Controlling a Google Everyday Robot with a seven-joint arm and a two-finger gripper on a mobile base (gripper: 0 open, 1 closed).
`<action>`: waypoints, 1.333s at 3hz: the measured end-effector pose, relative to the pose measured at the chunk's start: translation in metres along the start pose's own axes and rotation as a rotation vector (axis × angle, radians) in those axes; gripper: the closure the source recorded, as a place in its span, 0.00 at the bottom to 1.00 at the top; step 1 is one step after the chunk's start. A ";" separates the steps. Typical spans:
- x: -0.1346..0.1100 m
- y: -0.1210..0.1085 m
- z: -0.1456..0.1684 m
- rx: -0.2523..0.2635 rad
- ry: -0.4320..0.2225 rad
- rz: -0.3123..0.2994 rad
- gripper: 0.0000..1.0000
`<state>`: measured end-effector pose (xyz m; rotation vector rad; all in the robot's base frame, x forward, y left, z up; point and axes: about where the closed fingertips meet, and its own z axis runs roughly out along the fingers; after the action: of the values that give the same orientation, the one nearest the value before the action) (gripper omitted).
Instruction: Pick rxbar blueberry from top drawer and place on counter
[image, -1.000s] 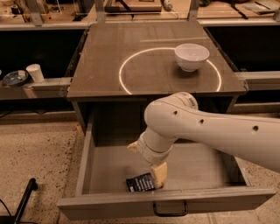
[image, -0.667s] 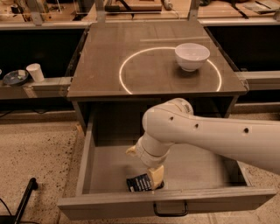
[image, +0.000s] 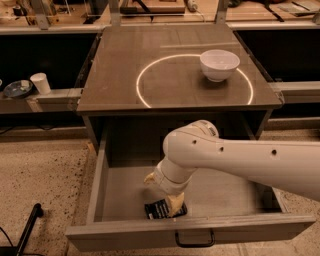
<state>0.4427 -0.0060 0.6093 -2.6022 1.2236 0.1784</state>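
The top drawer (image: 95, 190) stands pulled open below the counter (image: 125, 65), which bears a thin white circle. The rxbar blueberry (image: 159, 210), a dark wrapper with white print, lies flat on the drawer floor near the front wall. My white arm reaches down into the drawer from the right. My gripper (image: 172, 204) is right at the bar's right end, its tan fingers down on or just over it. The arm hides the jaws' gap and part of the bar.
A white bowl (image: 219, 64) stands on the counter at the circle's right side. The drawer's black handle (image: 194, 240) is at the front. A white cup (image: 40, 83) and a dark dish (image: 17, 89) sit on the low shelf at left.
My arm and gripper have shifted a little left and lower inside the drawer, closing onto the bar's right end. The bar has not moved.
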 end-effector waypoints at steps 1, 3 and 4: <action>0.001 0.003 0.005 -0.013 0.001 0.003 0.33; 0.001 0.003 0.005 -0.033 0.003 0.014 0.35; 0.001 0.002 0.006 -0.035 -0.001 0.019 0.53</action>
<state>0.4414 -0.0060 0.6028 -2.6206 1.2564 0.2073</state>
